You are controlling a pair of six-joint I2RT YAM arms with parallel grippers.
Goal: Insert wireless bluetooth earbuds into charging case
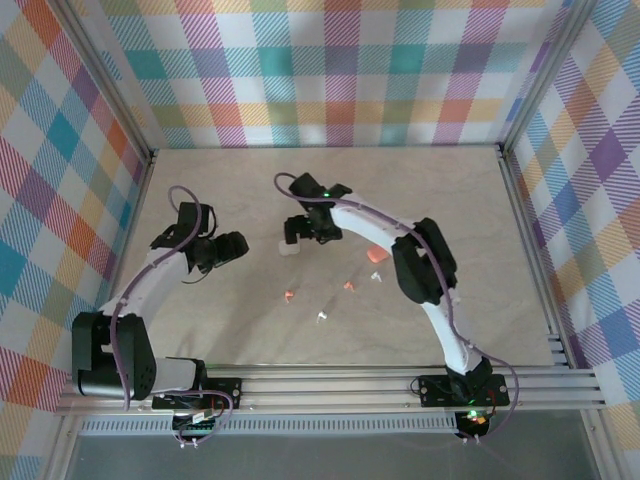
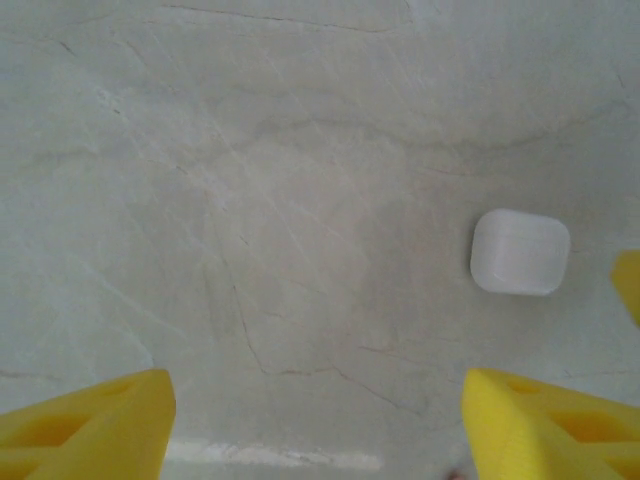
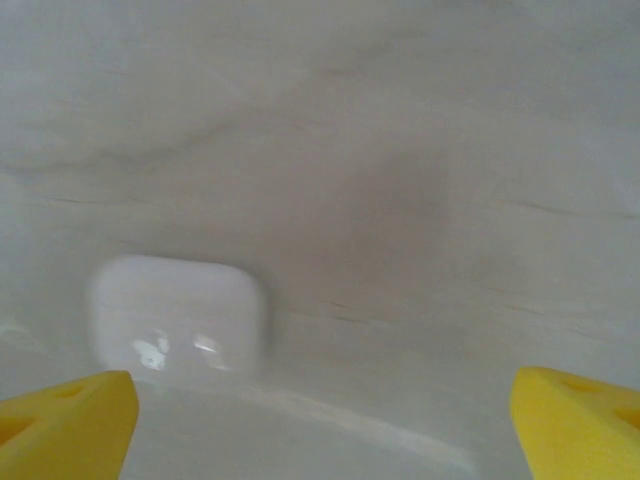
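- Right claw [image 1: 298,232]: released, yellow fingers [image 3: 62,425] spread wide, nothing between them. It hangs low over the tabletop [image 1: 450,200], mid-scene.
- White charging case [image 1: 288,247]: lid closed, flat on the tabletop, just beside the right claw on its near-left side. In the right wrist view the white charging case [image 3: 178,315] sits off-centre, close to the left-hand finger. Its long axis runs roughly along the line between the two fingers.
- Left claw [image 1: 232,247]: released and holding nothing, just left of the case but farther from it than the right claw. From its wrist view the case [image 2: 520,252] lies ahead and to one side of the left claw [image 2: 315,420].
- Earbuds: four, loose on the tabletop, all nearer than the case and apart from it.
  - Salmon-pink earbud [image 1: 289,295], directly near of the case.
  - White earbud [image 1: 322,317], nearest of all.
  - Second salmon-pink earbud [image 1: 349,285], to the right.
  - Second white earbud [image 1: 378,277], farther right.
- Salmon-pink case [image 1: 376,256]: right of the white case, close by the right forearm.
- Judgement: the right arm is better placed for the case. A small shift left would centre it.
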